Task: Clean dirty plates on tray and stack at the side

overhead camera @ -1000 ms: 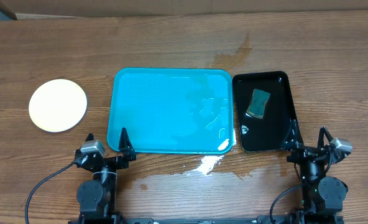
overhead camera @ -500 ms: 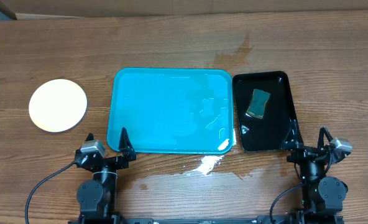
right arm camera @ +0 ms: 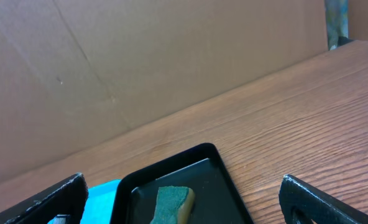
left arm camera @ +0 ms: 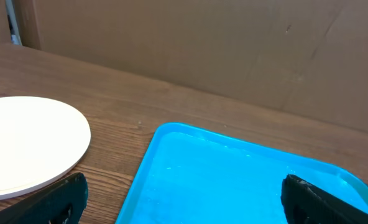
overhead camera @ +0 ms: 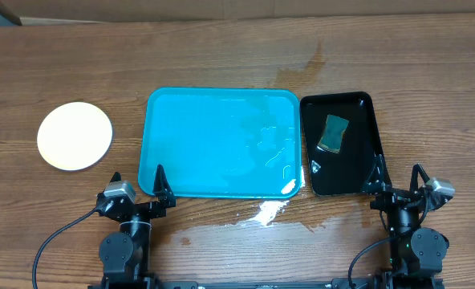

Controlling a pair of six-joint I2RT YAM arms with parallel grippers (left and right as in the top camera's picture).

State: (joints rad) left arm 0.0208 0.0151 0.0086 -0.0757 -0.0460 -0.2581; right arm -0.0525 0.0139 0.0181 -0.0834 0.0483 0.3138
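Observation:
The turquoise tray [overhead camera: 221,143] lies in the middle of the table with nothing on it, its surface wet in patches. A round pale plate [overhead camera: 75,135] rests on the table to the left of the tray; whether other plates lie under it I cannot tell. My left gripper [overhead camera: 138,178] is open and empty at the tray's front left corner. My right gripper [overhead camera: 398,175] is open and empty at the front right. The left wrist view shows the plate [left arm camera: 22,146] and tray [left arm camera: 234,180] beyond my open left gripper [left arm camera: 184,208].
A black tray [overhead camera: 354,164] sits right of the turquoise tray and holds a green-and-yellow sponge [overhead camera: 333,132]. Both show in the right wrist view, the black tray [right arm camera: 221,180] and sponge [right arm camera: 171,202], beyond my right gripper [right arm camera: 184,208]. Spilled water [overhead camera: 265,210] lies before the tray.

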